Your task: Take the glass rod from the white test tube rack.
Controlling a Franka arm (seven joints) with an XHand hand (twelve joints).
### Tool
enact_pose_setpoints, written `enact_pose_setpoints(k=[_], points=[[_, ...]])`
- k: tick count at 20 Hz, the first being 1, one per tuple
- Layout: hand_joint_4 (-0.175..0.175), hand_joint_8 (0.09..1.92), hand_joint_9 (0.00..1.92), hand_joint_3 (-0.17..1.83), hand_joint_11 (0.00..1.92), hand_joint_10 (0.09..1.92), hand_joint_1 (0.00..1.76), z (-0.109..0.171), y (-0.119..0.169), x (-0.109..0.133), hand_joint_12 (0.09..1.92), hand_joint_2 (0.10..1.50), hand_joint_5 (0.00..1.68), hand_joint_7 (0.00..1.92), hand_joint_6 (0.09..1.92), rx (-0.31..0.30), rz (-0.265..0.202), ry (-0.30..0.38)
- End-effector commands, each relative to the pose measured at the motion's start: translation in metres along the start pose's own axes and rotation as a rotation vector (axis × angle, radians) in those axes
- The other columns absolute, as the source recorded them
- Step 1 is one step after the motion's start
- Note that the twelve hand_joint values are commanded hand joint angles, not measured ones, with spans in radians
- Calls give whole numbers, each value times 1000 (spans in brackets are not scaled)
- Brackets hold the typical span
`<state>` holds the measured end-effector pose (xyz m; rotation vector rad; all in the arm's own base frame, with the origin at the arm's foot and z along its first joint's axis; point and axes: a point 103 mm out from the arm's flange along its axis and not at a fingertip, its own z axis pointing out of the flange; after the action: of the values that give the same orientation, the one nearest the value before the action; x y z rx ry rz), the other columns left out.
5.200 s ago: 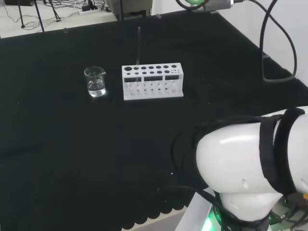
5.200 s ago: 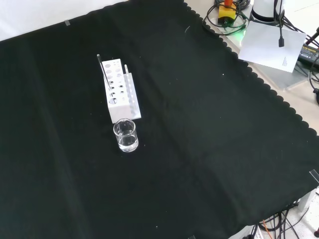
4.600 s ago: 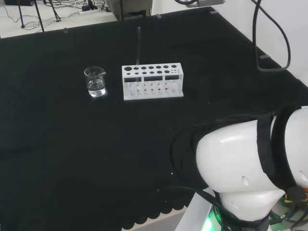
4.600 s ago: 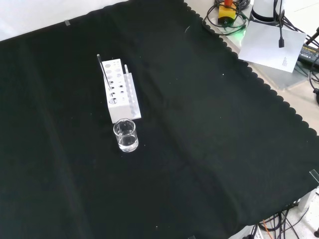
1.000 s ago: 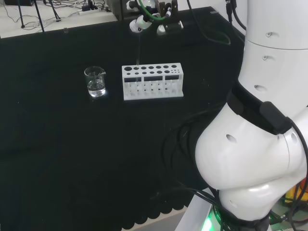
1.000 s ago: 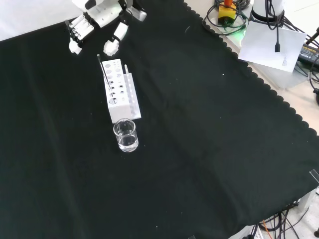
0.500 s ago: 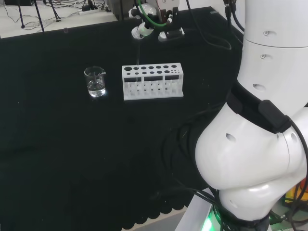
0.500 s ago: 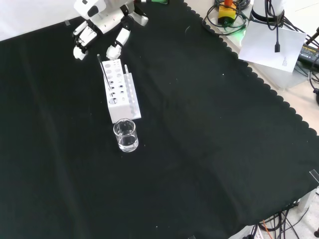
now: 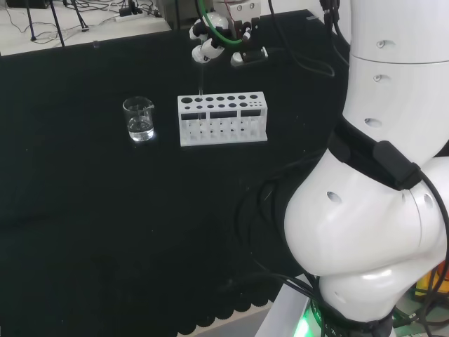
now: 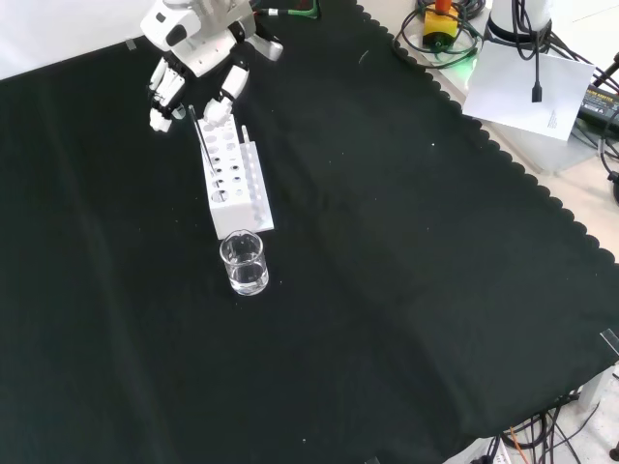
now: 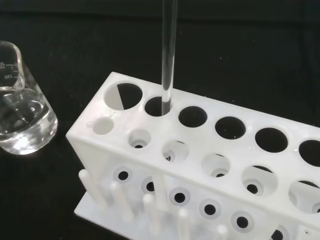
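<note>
Black and white, the robot hand point(image 10: 198, 43) hangs at the top left of the front view, over the far end of the white plastic test tube rack point(image 10: 235, 181), with its fingers point(image 10: 161, 92) spread apart and hardly bent, pointing down on either side of the thin clear glass rod point(image 10: 196, 130). No finger can be seen to touch the rod; the hand holds nothing.

Nearest the camera in the front view stands a small clear glass beaker point(image 10: 243, 263) with a little clear liquid in it, just beside the near end of the rack on the black cloth point(image 10: 406, 271). Beyond it the rack runs away from the camera, its top pierced by rows of round holes.

The rod stands upright in a hole of the rack's back row, the second from the beaker's end, as the wrist view shows plainly: the rod point(image 11: 167, 55) drops straight into that hole of the rack point(image 11: 200, 165), with the beaker point(image 11: 22, 110) off to one side.

From the head view the beaker point(image 9: 139, 119) stands left of the rack point(image 9: 222, 119), the rod point(image 9: 201, 77) rises from the rack's left part, and the hand point(image 9: 221, 31) sits above and behind it, near the rod's upper end. Big white arm links point(image 9: 379, 210) stand at the right of that view
</note>
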<state>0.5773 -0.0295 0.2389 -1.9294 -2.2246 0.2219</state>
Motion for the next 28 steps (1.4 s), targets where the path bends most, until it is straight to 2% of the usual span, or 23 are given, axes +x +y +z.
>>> enact_pose_setpoints(k=[1, 4, 10, 12, 15, 18, 21, 24, 26, 28], points=[[-175, 1019, 809, -175, 564, 959, 688, -1, -2, -6, 1370, 1248, 382, 691, 87, -13, 5, -1], [-175, 1043, 888, -175, 608, 984, 697, -4, -2, -5, 1364, 1254, 421, 786, 95, -16, 4, 5], [-175, 1044, 955, -175, 627, 982, 716, -1, 3, 4, 1353, 1261, 482, 860, 144, -6, -12, 5], [-175, 1036, 991, -175, 651, 962, 720, 0, 5, 6, 1343, 1263, 483, 877, 321, -3, -15, 3], [-175, 1033, 1051, -175, 717, 946, 727, 2, 6, 4, 1317, 1266, 499, 899, 743, -1, -13, 13], [-175, 1035, 1133, -175, 889, 943, 752, 3, 7, 2, 1265, 1267, 578, 930, 948, -5, -15, 25], [-175, 1038, 1199, -175, 1097, 954, 800, 2, 10, 2, 1206, 1267, 648, 975, 1011, -9, -22, 28], [-175, 1052, 1306, -175, 1309, 935, 901, 2, 13, 6, 1142, 1263, 722, 1017, 1031, -23, -36, 22], [-175, 1099, 1376, -131, 1443, 945, 1036, 2, 16, 10, 1077, 1254, 788, 1052, 1177, -23, -43, 15], [-175, 1153, 1418, -103, 1561, 970, 1092, 2, 18, 13, 992, 1244, 816, 1072, 1233, -28, -48, 5]])
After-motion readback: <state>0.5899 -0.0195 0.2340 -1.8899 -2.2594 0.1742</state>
